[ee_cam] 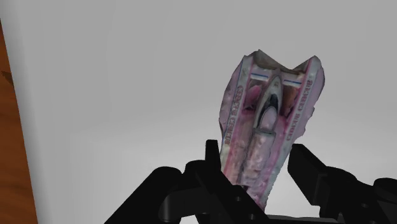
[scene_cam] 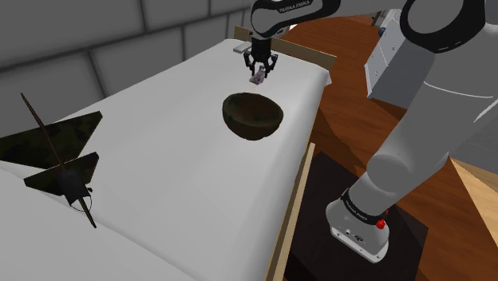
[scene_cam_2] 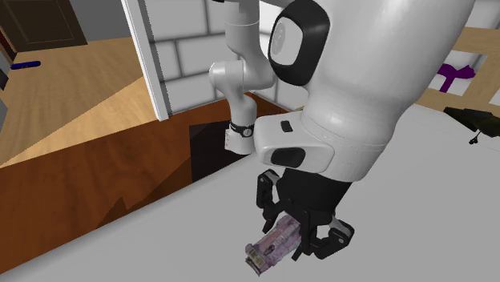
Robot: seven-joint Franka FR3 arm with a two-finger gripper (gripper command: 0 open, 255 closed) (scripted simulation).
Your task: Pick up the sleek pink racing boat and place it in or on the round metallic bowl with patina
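Black two-finger hand point(ee_cam: 259, 162) grips a sleek pink racing boat point(ee_cam: 270, 114) with a pale cockpit, forked end and unreadable side lettering. In the shoulder view the boat is at 12 o'clock of the round, dark greenish-brown bowl point(scene_cam: 253, 116). White arm point(scene_cam: 297, 8) reads "FRANKA EMIKA".

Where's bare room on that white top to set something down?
The wide stretch of white top between the dark bowl and the dark winged object. Crowded at the far end: the pincer clasps the pink boat near the bowl.
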